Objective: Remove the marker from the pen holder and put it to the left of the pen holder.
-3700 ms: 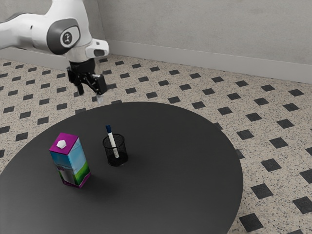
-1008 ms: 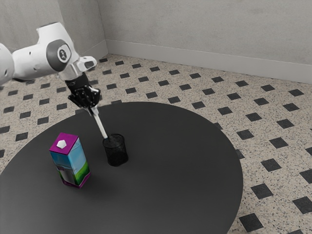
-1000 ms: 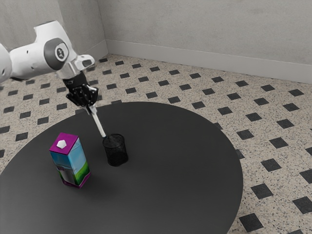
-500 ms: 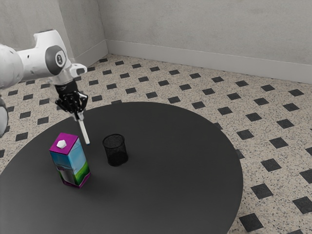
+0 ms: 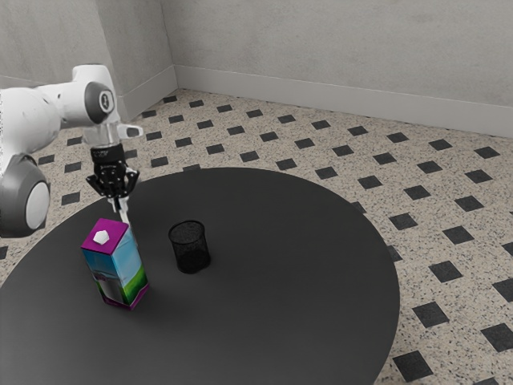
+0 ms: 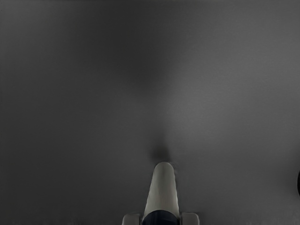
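Note:
In the exterior view my gripper hangs over the far part of the table, behind the carton, shut on the marker. The marker points down, nearly upright, its lower part hidden by the carton. The black mesh pen holder stands upright, toward the exterior view's right from the marker. In the wrist view the marker extends from between the two fingertips of my gripper, its pale end near a dark shadow on the table. Whether that end touches the table I cannot tell.
A purple-topped carton stands between the camera and the marker, close to my gripper in the exterior view. The round black table has its curved far edge behind the pen holder. A dark curved edge shows in the wrist view.
My gripper took hold of the marker and drew it out of the pen holder. It has since moved toward the exterior view's left and lower, with the marker now more upright.

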Robot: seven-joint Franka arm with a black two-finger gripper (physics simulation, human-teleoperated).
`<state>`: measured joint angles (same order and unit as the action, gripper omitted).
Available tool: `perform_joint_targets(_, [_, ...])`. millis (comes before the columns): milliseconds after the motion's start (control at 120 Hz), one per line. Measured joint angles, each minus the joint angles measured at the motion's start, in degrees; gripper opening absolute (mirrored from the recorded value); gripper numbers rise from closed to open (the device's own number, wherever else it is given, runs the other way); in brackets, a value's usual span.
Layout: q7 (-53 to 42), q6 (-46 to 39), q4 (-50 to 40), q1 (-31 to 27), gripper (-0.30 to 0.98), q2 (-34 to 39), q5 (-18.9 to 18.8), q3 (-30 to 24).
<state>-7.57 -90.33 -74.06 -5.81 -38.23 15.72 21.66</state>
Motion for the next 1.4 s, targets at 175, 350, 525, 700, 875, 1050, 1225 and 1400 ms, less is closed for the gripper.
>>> perform_joint_targets(175, [0.3, 3.5, 6.3, -3.5, -0.08, -4.7, -0.8, -1.5])
perform_joint_targets(350, [0.6, 8.9, 13.7, -5.7, -0.08, -8.7, -0.6, -1.7])
perform_joint_targets(525, [0.9, 13.7, 20.6, -6.6, -0.08, -13.1, 0.0, -1.7])
perform_joint_targets(700, [1.1, 16.8, 23.1, -7.0, 0.08, -14.8, 1.1, -1.7])
perform_joint_targets(875, [1.4, 18.3, 24.2, -7.0, 0.41, -14.3, 1.9, -1.7])
perform_joint_targets(1050, [1.7, 19.3, 22.0, -5.1, 0.57, 1.7, 0.4, -4.7])
perform_joint_targets(1225, [1.5, 19.1, 3.7, -2.7, 0.63, 31.1, -10.7, -32.1])
perform_joint_targets(1400, [1.1, 18.8, 0.0, 3.6, 0.66, 32.7, -15.9, -34.7])
